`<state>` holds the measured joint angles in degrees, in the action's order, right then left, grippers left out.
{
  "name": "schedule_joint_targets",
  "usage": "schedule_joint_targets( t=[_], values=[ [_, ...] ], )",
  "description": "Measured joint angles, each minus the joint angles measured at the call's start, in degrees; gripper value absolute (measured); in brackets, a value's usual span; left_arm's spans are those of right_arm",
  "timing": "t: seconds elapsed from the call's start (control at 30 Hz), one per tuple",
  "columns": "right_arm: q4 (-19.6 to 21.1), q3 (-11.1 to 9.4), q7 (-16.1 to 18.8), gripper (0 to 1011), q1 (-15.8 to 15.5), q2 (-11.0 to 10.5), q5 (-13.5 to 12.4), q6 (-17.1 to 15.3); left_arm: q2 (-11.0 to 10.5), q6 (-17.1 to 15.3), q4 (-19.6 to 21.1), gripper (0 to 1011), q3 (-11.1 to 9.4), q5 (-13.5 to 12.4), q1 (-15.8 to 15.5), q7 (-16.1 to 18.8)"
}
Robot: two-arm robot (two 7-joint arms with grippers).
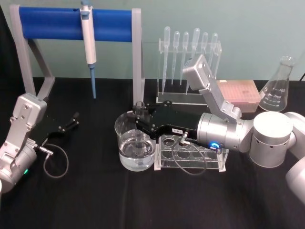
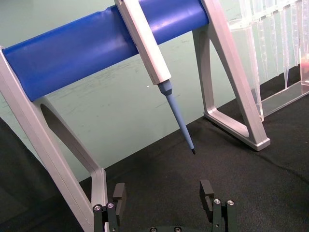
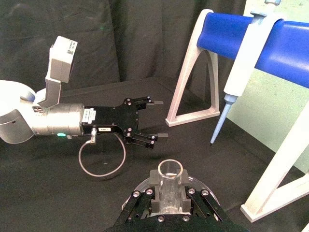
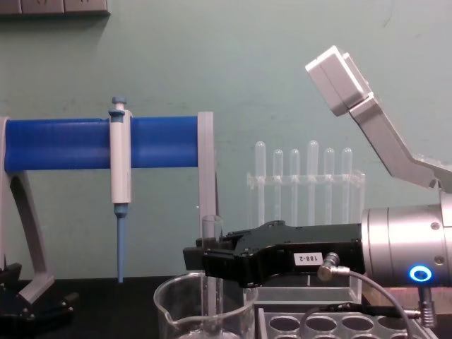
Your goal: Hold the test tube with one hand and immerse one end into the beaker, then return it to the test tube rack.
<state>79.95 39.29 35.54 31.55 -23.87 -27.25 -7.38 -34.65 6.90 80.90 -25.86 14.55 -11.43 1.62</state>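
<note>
A black table (image 1: 95,200) has open room along its near edge and between my two arms. The back edge is crowded. From left to right it holds a stand with a blue bar (image 1: 57,24) and a hanging micropipette (image 1: 88,43), then a clear holder of plastic pipettes (image 1: 190,62), a pink box (image 1: 238,93) and a conical flask (image 1: 278,88).

The beaker (image 1: 125,125) sits near the middle of the table, just beside the left end of the clear test tube rack (image 1: 190,155). Clear liquid fills its lower part.

The test tube (image 1: 139,104) is clear glass and stands upright. Its open rim shows above my right jaws and its lower part hangs down inside the beaker. I cannot tell whether its round end touches the liquid.

My right gripper (image 1: 141,114) reaches in level from the right, passing over the rack. Its jaws are closed narrowly on the tube just below the rim, and a blue ring light glows on its silver wrist.

My left gripper (image 1: 72,120) lies low at the table's left side, well apart from the beaker. Its jaws are spread wide and point toward the blue-barred stand.
</note>
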Motion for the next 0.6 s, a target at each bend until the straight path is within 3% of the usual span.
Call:
schedule_joint_targets(
  t=[0.6],
  values=[
    [0.00,0.00,-0.04,226,0.00,0.00,0.00,0.00,0.00,0.00,0.00,1000,0.00,0.00,0.00,0.00]
  ],
)
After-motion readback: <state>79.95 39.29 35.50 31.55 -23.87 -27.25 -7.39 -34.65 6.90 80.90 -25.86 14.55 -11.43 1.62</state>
